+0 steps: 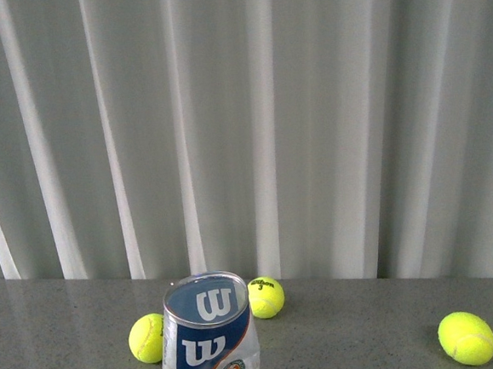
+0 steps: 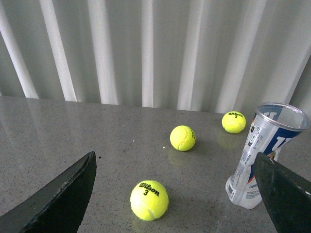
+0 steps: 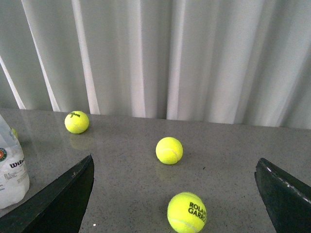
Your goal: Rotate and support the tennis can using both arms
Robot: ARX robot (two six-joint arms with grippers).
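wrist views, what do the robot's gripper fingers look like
Only the fingers show, none of the arms. In the left wrist view, the left gripper has two dark, near-black fingers with flat matte faces, tapering like wedges, their edges slightly worn and pale. The right gripper has the same kind of dark wedge fingers. No cables, markings or lights are visible. The front view shows neither arm.

The tennis can [image 1: 209, 337] stands on the table [image 1: 53, 336] between two balls [image 1: 148, 338].
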